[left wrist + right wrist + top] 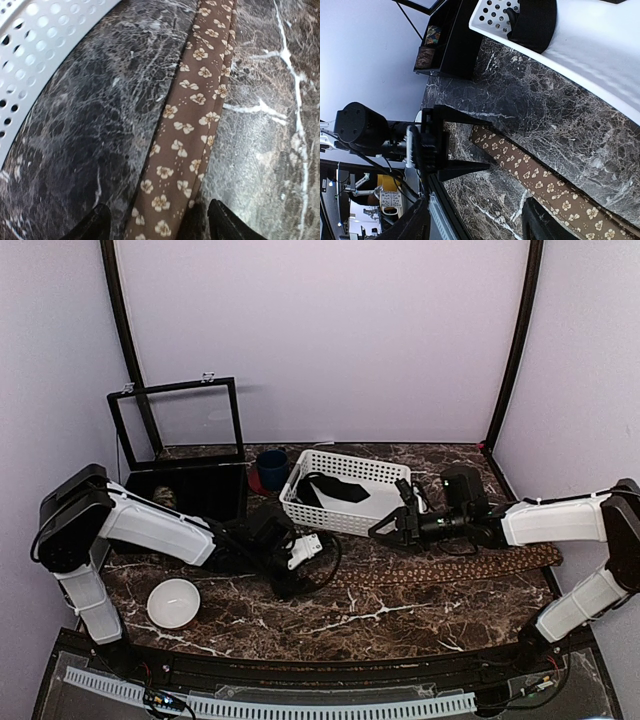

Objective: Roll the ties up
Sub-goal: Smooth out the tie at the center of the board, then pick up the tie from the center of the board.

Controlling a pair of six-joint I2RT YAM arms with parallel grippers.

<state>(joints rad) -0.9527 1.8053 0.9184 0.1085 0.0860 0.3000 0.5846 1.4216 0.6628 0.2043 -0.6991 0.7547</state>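
Observation:
A long brown tie (450,565) with small tan flowers lies flat across the marble table, in front of the white basket. Its narrow end points left. My left gripper (305,575) is low over that end, open, with one finger on each side of the cloth. In the left wrist view the tie (185,130) runs up from between the two fingertips (227,225), which do not pinch it. My right gripper (385,528) hovers open near the basket's front, above the tie (535,175), with nothing between its fingers. A small patterned coil (166,498) sits in the black box.
The white perforated basket (330,518) stands behind the tie with a dark cloth (335,490) in it. A black box (205,495) with its lid raised is at the back left, and a blue cup (270,470) beside it. A white bowl (173,602) is at the front left.

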